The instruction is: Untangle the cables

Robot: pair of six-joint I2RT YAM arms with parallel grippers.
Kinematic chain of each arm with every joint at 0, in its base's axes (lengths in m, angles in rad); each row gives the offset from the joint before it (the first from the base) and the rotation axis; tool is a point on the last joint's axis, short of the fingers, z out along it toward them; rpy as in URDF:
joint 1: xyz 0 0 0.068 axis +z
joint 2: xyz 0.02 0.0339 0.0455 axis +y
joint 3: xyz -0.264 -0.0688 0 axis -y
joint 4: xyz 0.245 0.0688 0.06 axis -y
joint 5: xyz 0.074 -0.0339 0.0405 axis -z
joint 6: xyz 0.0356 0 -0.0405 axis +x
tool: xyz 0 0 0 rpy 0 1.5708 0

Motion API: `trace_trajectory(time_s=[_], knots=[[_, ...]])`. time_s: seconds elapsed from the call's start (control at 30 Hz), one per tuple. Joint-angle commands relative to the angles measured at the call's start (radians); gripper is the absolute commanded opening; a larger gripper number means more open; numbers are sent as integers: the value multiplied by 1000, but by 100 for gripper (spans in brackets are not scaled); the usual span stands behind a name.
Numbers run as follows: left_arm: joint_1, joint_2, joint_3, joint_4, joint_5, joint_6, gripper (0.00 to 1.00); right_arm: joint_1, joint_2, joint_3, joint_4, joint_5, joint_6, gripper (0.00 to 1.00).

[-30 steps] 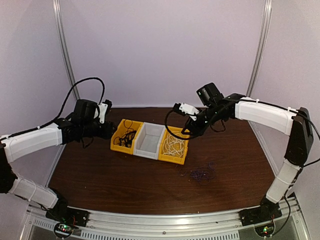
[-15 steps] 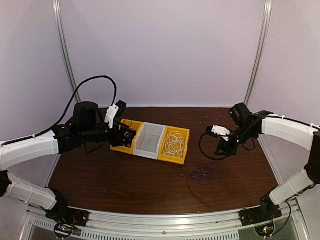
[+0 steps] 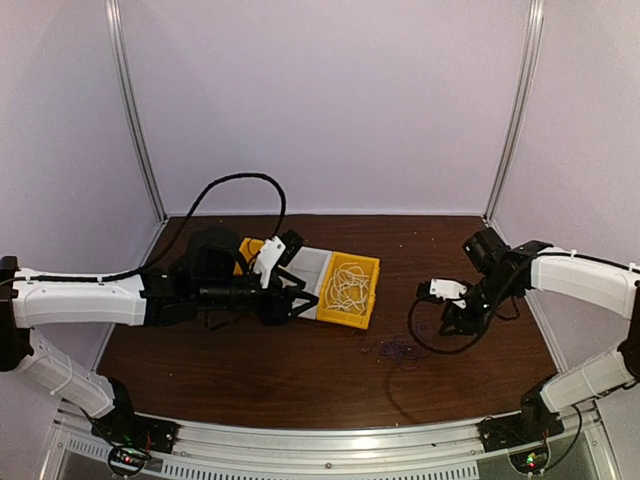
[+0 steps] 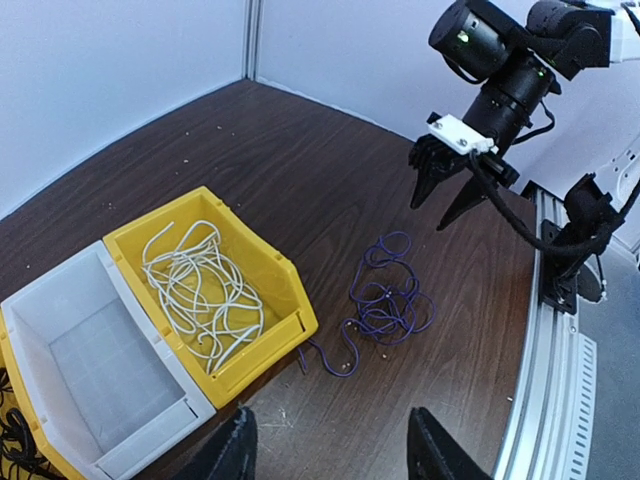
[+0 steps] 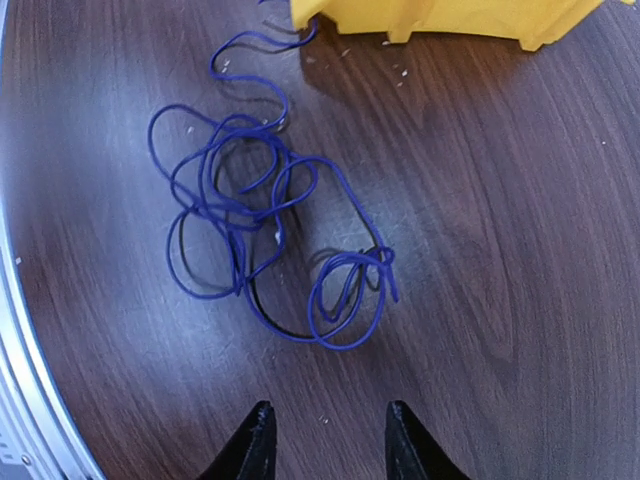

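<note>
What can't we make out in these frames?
Left yellow bin: top view, left arm covers most of it.
Black cables: left wrist view, cut off at the bottom-left corner.
Purple cable: top view, too small to trace loops.
Right yellow bin: right wrist view, cut by top edge.

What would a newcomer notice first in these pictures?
A tangled purple cable lies loose on the dark table, beside a yellow bin that holds white cables. The right tool hovers open near the tangle, touching nothing.
</note>
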Motion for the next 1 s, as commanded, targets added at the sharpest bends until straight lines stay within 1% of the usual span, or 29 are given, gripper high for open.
trace_trajectory(time_s=[0.0, 0.07, 0.13, 0.23, 0.33, 0.43, 0.63, 0.8, 0.97], knots=[[-9, 11, 7, 100, -37, -28, 53, 79, -138, -81, 60, 98, -112, 40], [-9, 14, 6, 100, -57, -29, 52, 144, -233, -144, 146, 195, -157, 41], [-9, 17, 5, 101, -68, -29, 52, 196, -266, -172, 199, 270, -188, 42], [-9, 26, 8, 104, -68, -29, 52, 245, -206, -166, 212, 343, -214, 41], [-9, 30, 9, 103, -68, -39, 52, 298, -152, -196, 263, 424, -247, 38], [-9, 20, 1, 103, -75, -44, 52, 316, -105, -213, 301, 489, -271, 35], [-9, 1, -20, 100, -97, -47, 52, 318, -81, -235, 377, 536, -286, 35], [-9, 13, -20, 105, -94, -48, 52, 319, -39, -242, 420, 522, -275, 30], [-9, 14, -17, 104, -97, -43, 52, 319, -22, -248, 441, 520, -274, 30]])
